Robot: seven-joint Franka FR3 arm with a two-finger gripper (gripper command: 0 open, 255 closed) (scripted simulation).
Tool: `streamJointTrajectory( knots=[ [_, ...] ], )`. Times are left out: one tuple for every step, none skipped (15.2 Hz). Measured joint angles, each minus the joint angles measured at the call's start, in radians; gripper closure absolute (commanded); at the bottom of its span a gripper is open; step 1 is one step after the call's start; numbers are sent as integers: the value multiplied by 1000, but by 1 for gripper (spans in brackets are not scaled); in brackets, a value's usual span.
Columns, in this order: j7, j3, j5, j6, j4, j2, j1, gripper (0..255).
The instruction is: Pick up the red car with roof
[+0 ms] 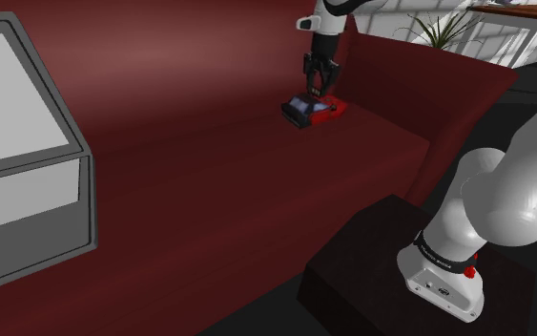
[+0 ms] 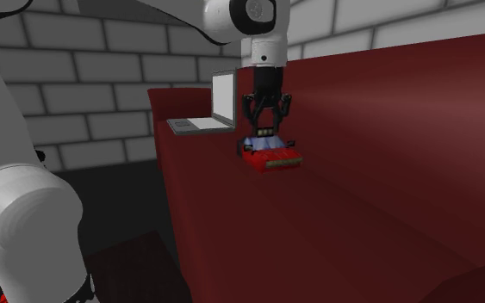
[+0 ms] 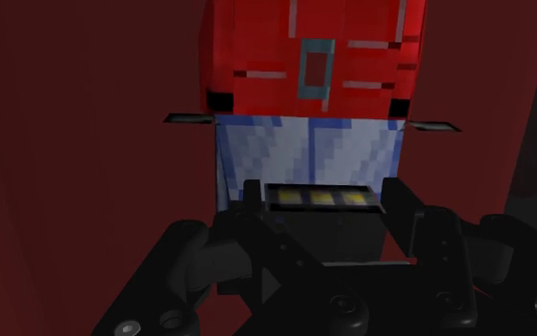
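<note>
Red car [image 1: 319, 111] sat on the dark red seat [image 1: 209, 153], wheels down, near the raised back edge [image 1: 419, 91] and well apart from the open grey laptop [image 2: 219, 103] at the seat's far end in the 2nd exterior view. Car had a blue windscreen and a dark roof w/ a row of yellow lights, per wrist view. Arm [image 1: 505, 191] rose from the dark stand [image 1: 371, 258] at the shoulder view's lower right, reached up and over to the left, w/ the hand pointing straight down over the car. Gripper [image 1: 320, 86] was low on the car's roof end, part-open: fingers [image 3: 253, 196] stood apart, one each side of the roof, close alongside it, nothing lifted. Grey brick wall [image 2: 85, 77] stood behind the seat; a potted plant [image 1: 438, 29] showed beyond the back edge in the shoulder view.
</note>
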Motion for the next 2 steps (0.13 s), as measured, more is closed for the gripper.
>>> streamJointTrajectory(
  knots=[
    [0, 0, 1, -13, 15, 2, 1, 255],
    [0, 1, 0, -21, 21, 0, 1, 255]
  ],
)
